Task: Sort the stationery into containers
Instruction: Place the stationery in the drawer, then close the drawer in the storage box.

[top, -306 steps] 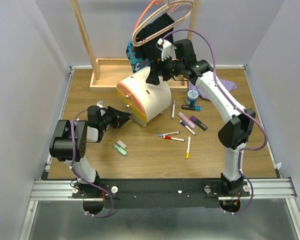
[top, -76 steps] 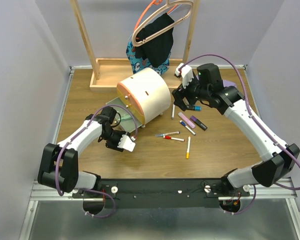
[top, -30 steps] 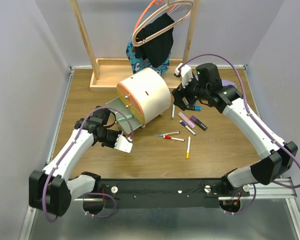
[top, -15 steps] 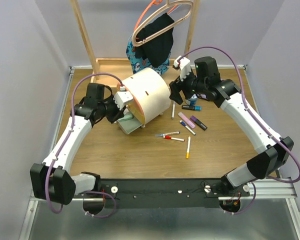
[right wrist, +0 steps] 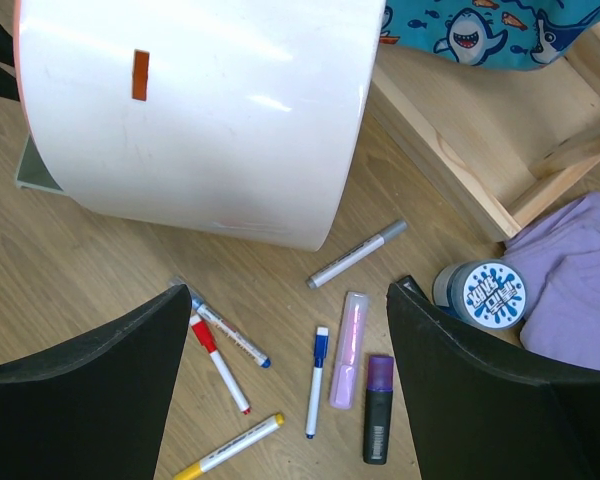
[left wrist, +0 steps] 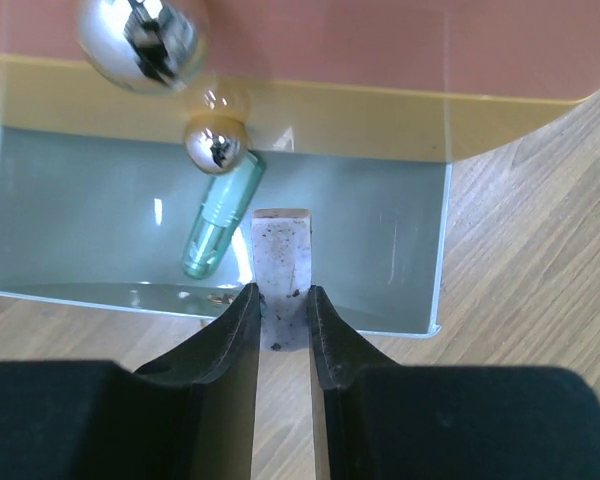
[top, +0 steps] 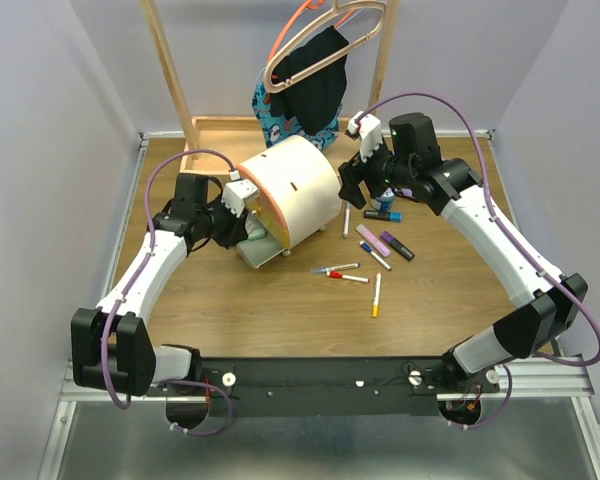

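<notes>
The cream drum-like chest stands mid-table with its bottom drawer pulled open. My left gripper is at that drawer, shut on a grey eraser held over the drawer's front rim. A green capped tube lies inside. My right gripper hangs open and empty above the pens. Below it lie a grey-capped white marker, a pink highlighter, a purple-black highlighter, a blue pen, a red pen and a yellow-tipped pen. The blue-white lidded tub stands beside them.
A purple cloth lies right of the lidded tub. A wooden rack base with a hanging shark-print garment stands behind the chest. Two chrome drawer knobs are close above my left fingers.
My left gripper has carried the grey eraser from the near table up to the open drawer. My right gripper has shifted right, away from the chest, still open.
</notes>
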Action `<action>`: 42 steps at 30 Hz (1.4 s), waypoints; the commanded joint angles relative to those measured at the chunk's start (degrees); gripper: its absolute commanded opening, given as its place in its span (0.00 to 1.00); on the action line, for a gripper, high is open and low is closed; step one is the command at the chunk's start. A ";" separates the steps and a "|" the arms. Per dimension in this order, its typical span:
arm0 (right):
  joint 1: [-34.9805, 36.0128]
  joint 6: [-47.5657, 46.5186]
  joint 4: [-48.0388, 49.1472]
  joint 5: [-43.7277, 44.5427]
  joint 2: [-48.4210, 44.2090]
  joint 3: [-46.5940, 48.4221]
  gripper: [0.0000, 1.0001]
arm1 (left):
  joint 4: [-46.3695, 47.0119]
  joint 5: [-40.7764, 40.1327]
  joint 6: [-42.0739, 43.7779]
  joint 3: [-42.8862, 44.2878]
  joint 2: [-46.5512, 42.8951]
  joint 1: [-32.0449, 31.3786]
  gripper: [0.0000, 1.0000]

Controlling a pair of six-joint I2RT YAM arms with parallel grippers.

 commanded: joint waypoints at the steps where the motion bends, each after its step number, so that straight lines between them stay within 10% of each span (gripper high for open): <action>1: -0.40 0.64 0.93 -0.84 -0.35 0.23 0.86 | 6.54 2.19 -3.32 -3.35 0.03 0.42 0.29; 7: -0.40 0.81 0.75 -1.10 0.36 0.76 0.87 | 13.13 2.10 -7.54 -8.09 -5.23 1.39 0.53; 16: -0.40 2.65 1.54 -4.43 2.81 4.09 0.85 | 14.20 -6.59 -28.64 -9.32 -16.57 7.00 0.58; 26: 0.47 5.82 2.51 -3.83 11.96 15.52 0.74 | 21.39 4.98 -62.45 -24.35 -12.19 18.26 0.28; 30: 1.18 5.73 2.95 -4.62 13.80 17.54 0.50 | 30.10 7.55 -70.28 -30.42 -12.02 22.38 0.07; 42: 3.73 4.68 2.95 -5.15 18.46 19.92 0.16 | 41.44 11.77 -76.09 -32.98 -8.42 24.24 0.06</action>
